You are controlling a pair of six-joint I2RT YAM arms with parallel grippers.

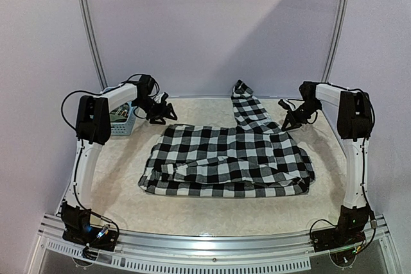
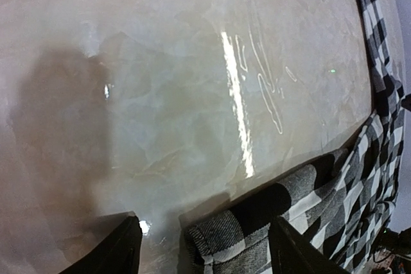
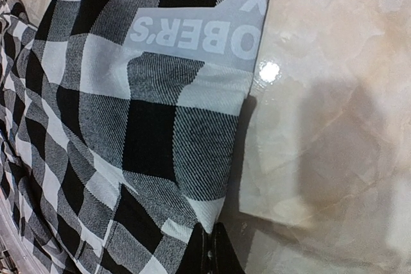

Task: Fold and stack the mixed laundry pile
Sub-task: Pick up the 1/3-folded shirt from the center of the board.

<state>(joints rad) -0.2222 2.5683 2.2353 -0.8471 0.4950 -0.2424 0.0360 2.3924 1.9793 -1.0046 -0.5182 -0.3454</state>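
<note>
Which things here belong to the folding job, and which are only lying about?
Belong to the job: checked shirt, lying on the table.
Just lying about: light blue basket at the far left; contents unclear.

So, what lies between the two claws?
In the top view, the top edge and a sleeve of the checked shirt lie between the left claw and the right claw.

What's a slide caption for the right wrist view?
Right gripper shut on a corner of the checked shirt, grey lettered band showing, over the pale glossy table.
</note>
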